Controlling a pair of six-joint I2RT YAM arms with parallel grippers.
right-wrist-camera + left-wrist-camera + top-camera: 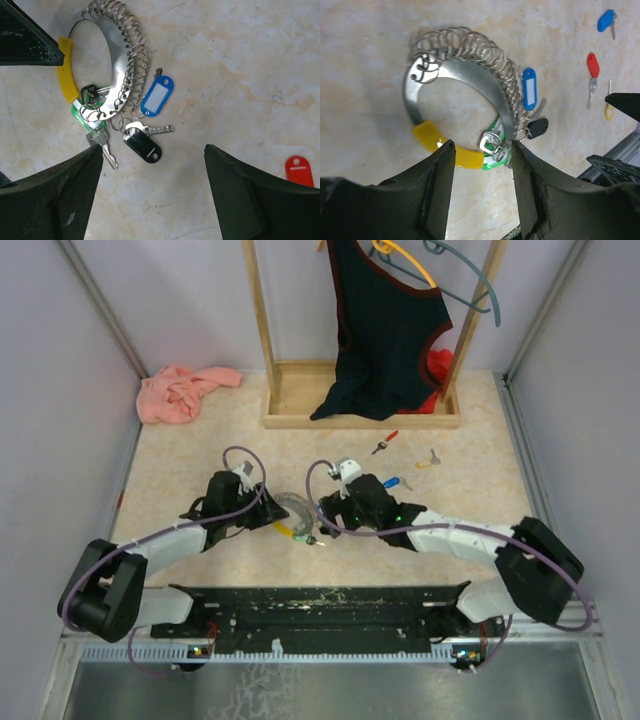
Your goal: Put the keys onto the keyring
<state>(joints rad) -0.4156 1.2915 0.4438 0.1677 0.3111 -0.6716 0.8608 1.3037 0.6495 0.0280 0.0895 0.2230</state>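
L hand [482,145] half-spread astride keyring [470,73] yellow sect., maybe touching; R hand [154,150] spread wide over keys [159,130], holding nothing.

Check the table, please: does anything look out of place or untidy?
Yes. A red-tagged key, a yellow-tagged key and a blue-tagged key lie loose and scattered, apart from the keyring. A pink cloth also lies crumpled in the far left corner, which looks unrelated to the keys.

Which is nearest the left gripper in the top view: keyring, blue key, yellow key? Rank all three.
1. keyring, at the tips of the left gripper.
2. blue key, to the right, mid-table.
3. yellow key, farther right and back.
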